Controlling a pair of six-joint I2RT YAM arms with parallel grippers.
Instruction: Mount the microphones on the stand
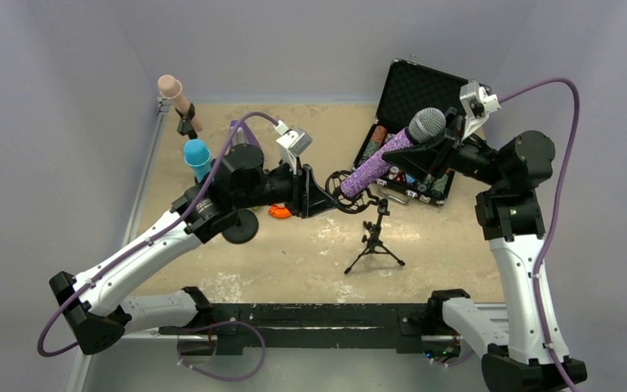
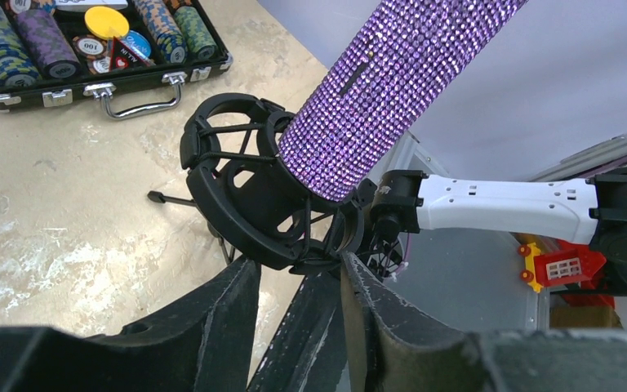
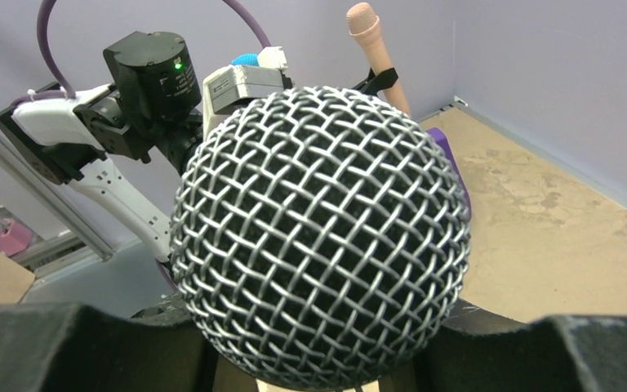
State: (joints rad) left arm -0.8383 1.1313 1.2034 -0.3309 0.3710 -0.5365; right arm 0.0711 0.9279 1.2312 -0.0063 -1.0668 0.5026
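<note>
Centre of the overhead view: the right claw (image 1: 441,151) is clenched on the glittery purple microphone (image 1: 380,162), gripping its body just below the silver mesh head (image 3: 318,245). The microphone slants from upper right down to lower left above the bench (image 1: 449,253). Its tail end sits in the ring of a black shock mount (image 1: 340,189).

The left claw (image 1: 326,192) reaches in from the left and is closing on that mount. In the left wrist view its 2 fingers (image 2: 212,327) bracket the lower rim of the ring, with both tips against it. The sequinned barrel enters the ring from the upper right of that frame.

A small black tripod stand (image 1: 375,245) stands on the bench just below and to the right of the mount, in the middle of the overhead frame.

At upper left, the pale pink-beige microphone (image 1: 178,98) leans in a black clip (image 1: 186,124) at the bench's edge, head uppermost. The light blue microphone (image 1: 197,155) shows just below it, its lower part hidden behind the left arm.

An open black case of poker chips (image 1: 420,90) lies at upper right, beneath the raised purple microphone. In the right wrist view the mesh head fills the centre of the frame, with the claw's dark fingers along the bottom edge on either side.
</note>
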